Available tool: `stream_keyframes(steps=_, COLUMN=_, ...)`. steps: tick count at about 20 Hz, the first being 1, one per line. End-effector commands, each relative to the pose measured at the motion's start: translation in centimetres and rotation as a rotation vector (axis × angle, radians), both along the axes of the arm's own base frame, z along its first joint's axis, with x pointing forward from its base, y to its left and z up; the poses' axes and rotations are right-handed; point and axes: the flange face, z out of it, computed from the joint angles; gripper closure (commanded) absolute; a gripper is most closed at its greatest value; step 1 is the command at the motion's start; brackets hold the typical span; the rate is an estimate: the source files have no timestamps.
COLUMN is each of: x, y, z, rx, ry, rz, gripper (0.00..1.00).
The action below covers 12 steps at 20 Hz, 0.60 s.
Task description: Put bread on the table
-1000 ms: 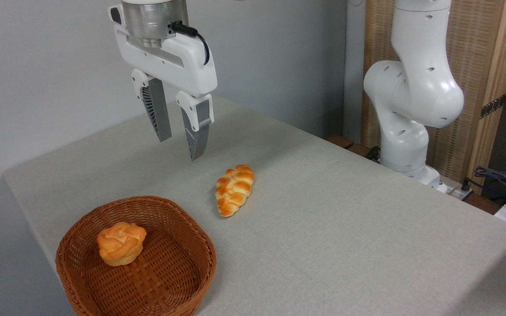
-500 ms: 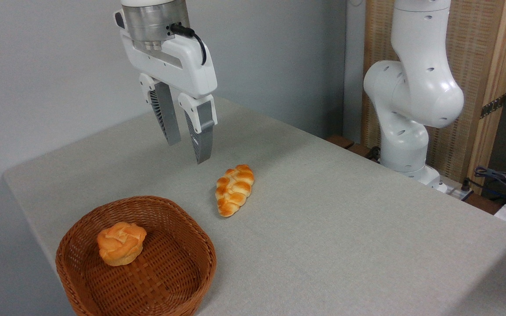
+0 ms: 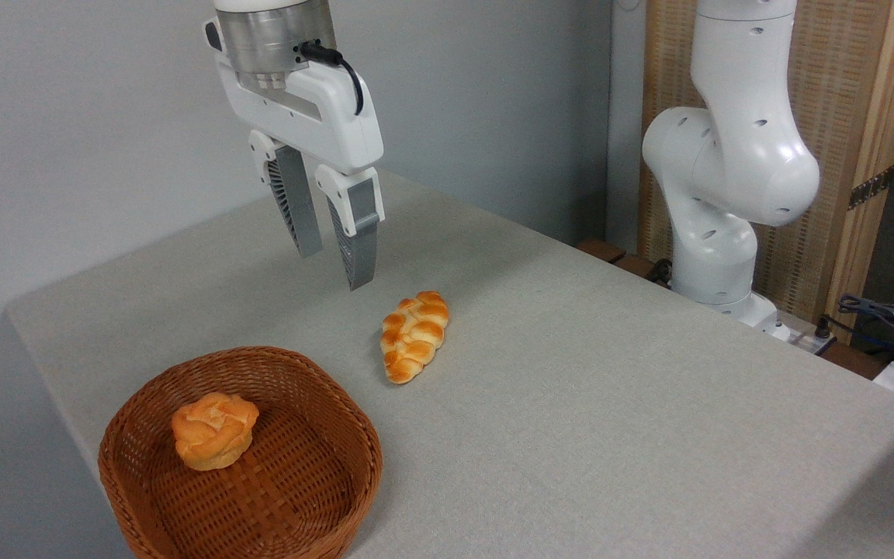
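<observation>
Filling most of the frame: a counter (image 3: 610, 404) draped in plain grey-beige cloth, backed by a pale wall, with the white arm base (image 3: 715, 194) standing off the far right edge before a wooden slatted panel. Lying flat on the bare cloth near the middle of the counter: the braided bread (image 3: 414, 336), long axis running roughly towards the camera, just to the right of the wicker basket (image 3: 292, 497) and clear of its rim. Sitting inside that basket, towards its left side: a small round bun (image 3: 213, 429), not the piece named in the task. Hanging in the air above and to the left of the bread: the hand (image 3: 332, 269), pointing down, touching nothing, carrying nothing, jaws fully open with a wide gap showing between the two grey fingers (image 3: 358, 248). Judging from the loaf resting fully on the cloth outside the basket and the hand standing clear and empty above it: placement looking still to be done, with nothing left pinned or propped. Judging also from the flat, stable lie of the bread: little risk of rolling.
</observation>
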Motion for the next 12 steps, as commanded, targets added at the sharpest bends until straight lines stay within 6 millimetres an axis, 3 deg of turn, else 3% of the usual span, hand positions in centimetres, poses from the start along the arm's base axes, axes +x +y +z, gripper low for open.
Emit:
stream_keyframes(steps=1, x=-0.03, y=-0.18, z=0.52, rx=0.007, ry=0.012, rz=-0.011, gripper=0.00)
stream_keyframes(steps=12, x=-0.10, y=-0.35, z=0.61, rx=0.009, ry=0.010, rz=-0.009, gripper=0.00)
